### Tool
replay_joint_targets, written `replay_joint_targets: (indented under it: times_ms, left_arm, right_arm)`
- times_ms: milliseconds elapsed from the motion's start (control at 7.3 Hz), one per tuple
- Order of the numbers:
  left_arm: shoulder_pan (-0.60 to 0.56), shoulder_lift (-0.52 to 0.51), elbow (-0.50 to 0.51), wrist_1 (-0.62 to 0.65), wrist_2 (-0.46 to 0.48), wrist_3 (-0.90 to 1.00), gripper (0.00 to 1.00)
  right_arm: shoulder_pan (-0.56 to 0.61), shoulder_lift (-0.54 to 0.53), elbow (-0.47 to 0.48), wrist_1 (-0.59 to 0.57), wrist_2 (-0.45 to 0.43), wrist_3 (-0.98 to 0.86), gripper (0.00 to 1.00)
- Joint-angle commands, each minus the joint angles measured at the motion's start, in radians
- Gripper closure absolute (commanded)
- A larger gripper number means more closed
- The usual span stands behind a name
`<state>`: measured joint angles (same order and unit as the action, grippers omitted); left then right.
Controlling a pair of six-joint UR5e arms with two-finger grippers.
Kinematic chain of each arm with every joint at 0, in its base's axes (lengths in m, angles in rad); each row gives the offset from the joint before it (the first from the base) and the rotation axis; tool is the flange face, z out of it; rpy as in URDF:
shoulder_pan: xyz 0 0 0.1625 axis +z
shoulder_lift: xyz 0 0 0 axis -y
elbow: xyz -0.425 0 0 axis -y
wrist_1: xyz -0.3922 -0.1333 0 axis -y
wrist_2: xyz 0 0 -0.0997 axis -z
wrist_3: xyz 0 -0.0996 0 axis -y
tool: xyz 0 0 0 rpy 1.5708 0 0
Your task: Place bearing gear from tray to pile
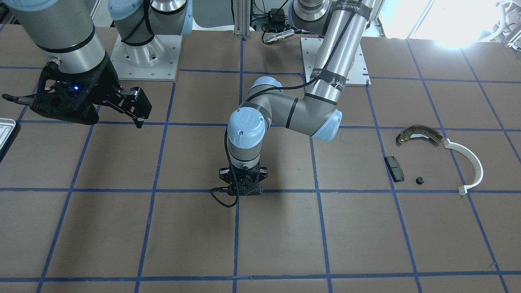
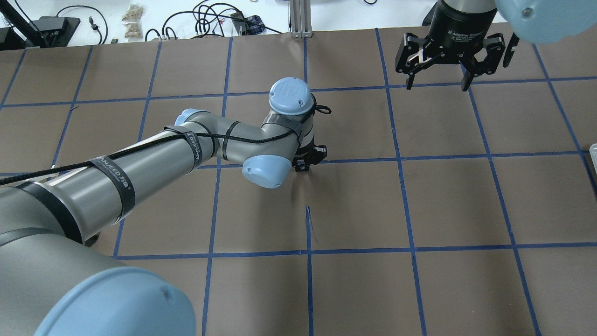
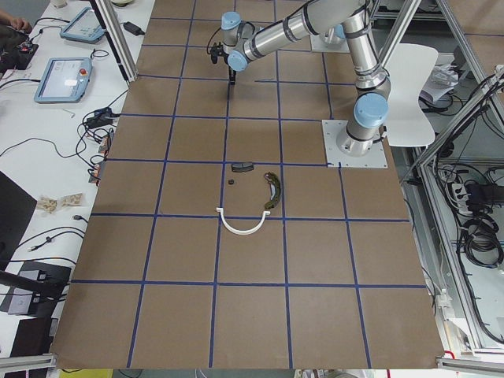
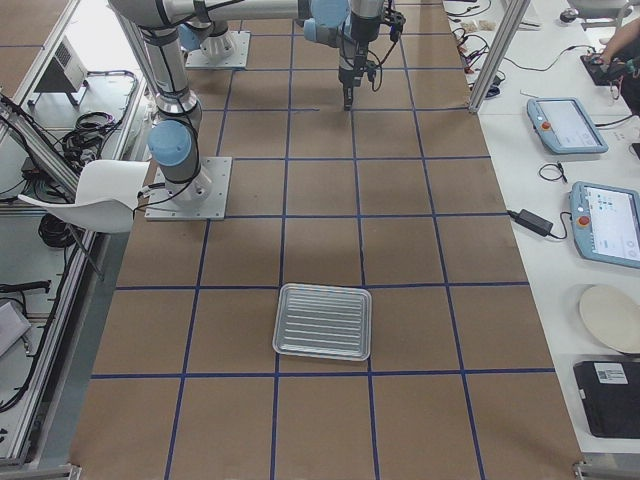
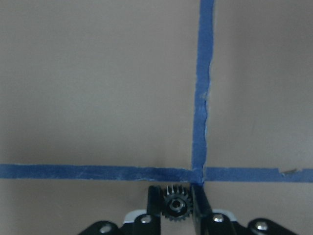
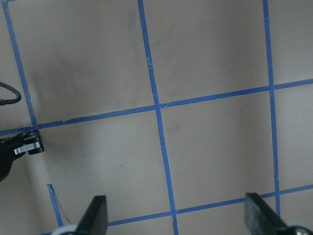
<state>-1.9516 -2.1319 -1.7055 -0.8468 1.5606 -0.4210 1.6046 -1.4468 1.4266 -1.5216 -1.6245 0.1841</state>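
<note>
While the left gripper (image 5: 176, 195) hangs straight down over the table (image 1: 285, 244), we see its fingers (image 5: 153, 201) drawn in narrow and pinched on the bearing gear (image 5: 176, 207), a small black toothed wheel with a hole at its centre. So the gear is off the tray (image 4: 322, 292) and well apart from it, held low over the brown surface. Whether it touches that surface we cannot tell.

Going from the tray toward the pile (image 3: 274, 193), we find this gripper about midway, at a crossing of blue tape lines (image 5: 198, 171). The pile lies beyond the gripper, on the side of the table away from the tray. It is made up of:
- a curved brake shoe (image 1: 419, 135);
- a white half-ring strip (image 1: 474, 165), with one end just beside the shoe;
- a black pad (image 1: 395, 168);
- a small dark round part (image 1: 419, 180) near the pad, too small for us to make out.

The right gripper (image 2: 437, 87) hovers above the table on the tray's side, nearer the tray than the left gripper is. Its fingers (image 6: 96, 215) stand wide apart, with only taped table between them. The tray rests flat with its ribbed face up and its corners rounded, well apart from both grippers.
</note>
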Motion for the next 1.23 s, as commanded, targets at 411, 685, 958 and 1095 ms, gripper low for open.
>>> replay_joint_targets:
  times_ms: [411,685,958,1095]
  left_arm:
    - [0.349,0.209,-0.009,-0.263,0.022,0.424,0.98]
    - [0.597,0.286,-0.048,-0.359,0.023,0.711,0.98]
    - [0.764,0.282,-0.075,-0.339,0.024,0.992,0.98]
    - [0.848,0.271,-0.082,-0.331,0.026,1.102,0.98]
  right_arm:
    - [0.000,-0.003,0.000,0.001,0.002,0.000,0.00]
    - [0.000,-0.003,0.000,0.000,0.002,0.000,0.00]
    - [0.000,-0.003,0.000,0.000,0.002,0.000,0.00]
    - [0.000,-0.003,0.000,0.000,0.002,0.000,0.00]
